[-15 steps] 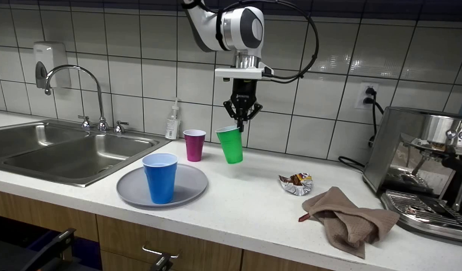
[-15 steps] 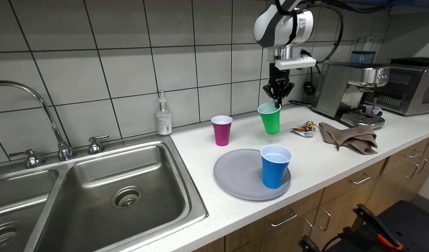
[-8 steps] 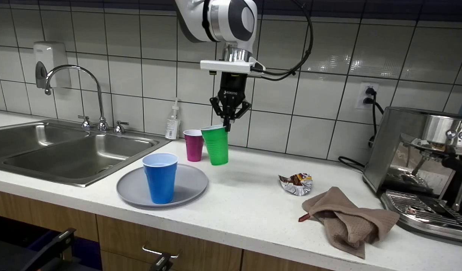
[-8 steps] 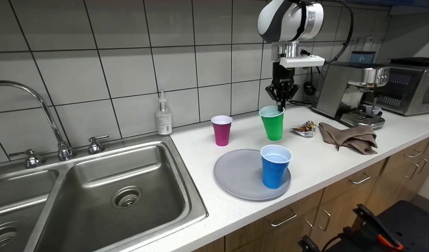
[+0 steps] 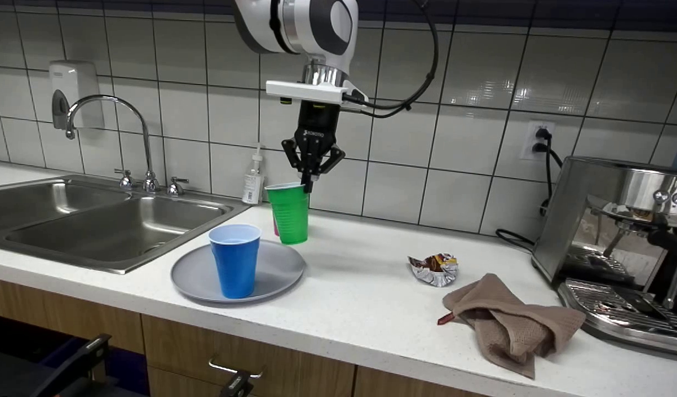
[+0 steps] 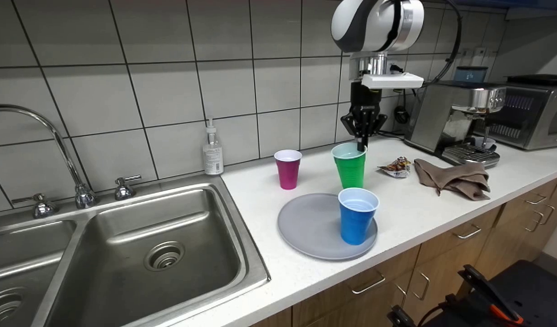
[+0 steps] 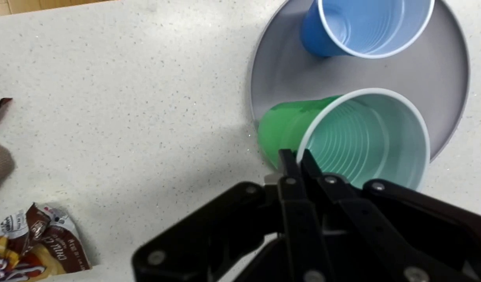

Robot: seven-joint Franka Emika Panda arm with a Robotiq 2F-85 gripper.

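The gripper [image 7: 297, 155] had its jaws almost together, pinching the rim of a green cup [image 7: 363, 135]; only the wrist view revealed one finger inside the wall and one outside. The cup leaned slightly in that grip, close to a round gray plate [image 7: 446, 74]; it overlapped the plate in the wrist view, but whether its base was over the plate could not be told. On the plate stood a blue cup [image 7: 365, 23], cropped in the wrist view and whole in both exterior views. In an exterior view a magenta cup [image 6: 288, 170] stood upright in full, while in an exterior view just a sliver of that magenta cup [image 5: 276, 226] emerged from behind the green cup. A crumpled snack wrapper [image 7: 40, 246] lay on the white counter [image 7: 146, 117], its printed side clearest in the wrist view, which also caught a corner of a brown cloth [image 5: 509, 325]. Farther out, both exterior views took in a coffee machine [image 5: 608, 231], a pump bottle [image 6: 213, 156] and a sink [image 6: 251, 254]; a wall dispenser [image 5: 78, 91] appeared in an exterior view, and a boxy steel appliance [image 6: 534, 116] in an exterior view.
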